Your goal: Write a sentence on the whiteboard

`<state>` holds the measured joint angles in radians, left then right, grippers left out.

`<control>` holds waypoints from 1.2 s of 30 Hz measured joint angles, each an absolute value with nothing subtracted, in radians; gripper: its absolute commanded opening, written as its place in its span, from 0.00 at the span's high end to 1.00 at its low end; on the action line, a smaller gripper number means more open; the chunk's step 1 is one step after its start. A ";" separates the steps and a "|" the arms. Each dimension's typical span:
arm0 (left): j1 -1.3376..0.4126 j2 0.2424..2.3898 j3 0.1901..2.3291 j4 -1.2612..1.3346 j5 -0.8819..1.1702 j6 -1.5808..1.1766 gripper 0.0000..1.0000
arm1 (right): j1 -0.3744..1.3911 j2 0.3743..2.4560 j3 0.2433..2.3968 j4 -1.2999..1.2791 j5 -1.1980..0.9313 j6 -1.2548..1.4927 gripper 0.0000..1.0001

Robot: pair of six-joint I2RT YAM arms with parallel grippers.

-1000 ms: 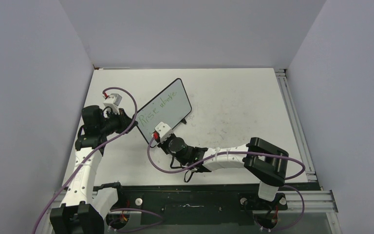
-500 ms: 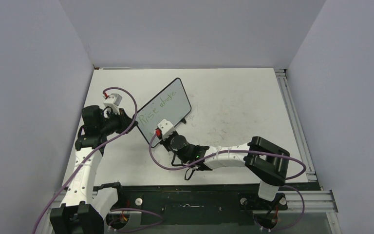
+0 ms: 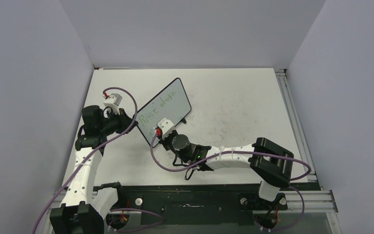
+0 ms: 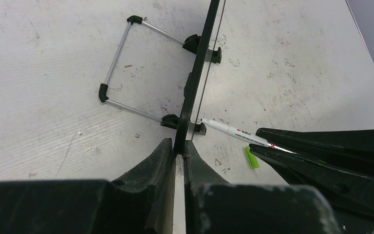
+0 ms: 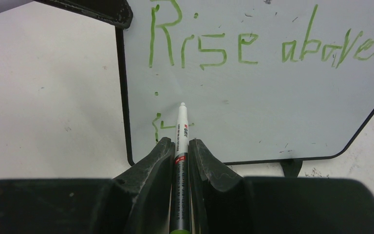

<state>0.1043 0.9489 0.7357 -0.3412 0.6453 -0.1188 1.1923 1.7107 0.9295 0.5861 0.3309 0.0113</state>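
Though whiteboard (image 4: pixel 194 83) edge-on left-wrist, sentence (image 5: pixel 248 48) legible right-wrist.

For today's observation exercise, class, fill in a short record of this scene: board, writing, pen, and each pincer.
whiteboard: propped on its wire stand
sentence: green, reads "Rise above"; second line only a few strokes
marker: tip at the board, below the first line
left pincer: shut on the whiteboard's edge
right pincer: shut on the marker
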 measured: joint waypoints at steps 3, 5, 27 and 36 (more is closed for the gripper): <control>0.104 0.949 0.736 -0.341 0.645 -0.119 1.00 | 1.193 1.711 0.937 0.587 0.323 0.011 0.95; 0.104 0.949 0.736 -0.341 0.645 -0.119 1.00 | 1.193 1.711 0.943 0.587 0.320 0.007 0.95; 0.104 0.949 0.736 -0.341 0.640 -0.118 1.00 | 1.193 1.748 0.960 0.588 0.314 -0.019 0.95; 0.104 0.949 0.736 -0.341 0.640 -0.118 1.00 | 1.193 1.748 0.960 0.582 0.314 -0.015 0.95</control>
<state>0.1043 0.9493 0.7357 -0.3412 0.6403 -0.1184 1.1927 1.7485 0.9596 0.5823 0.3141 -0.0147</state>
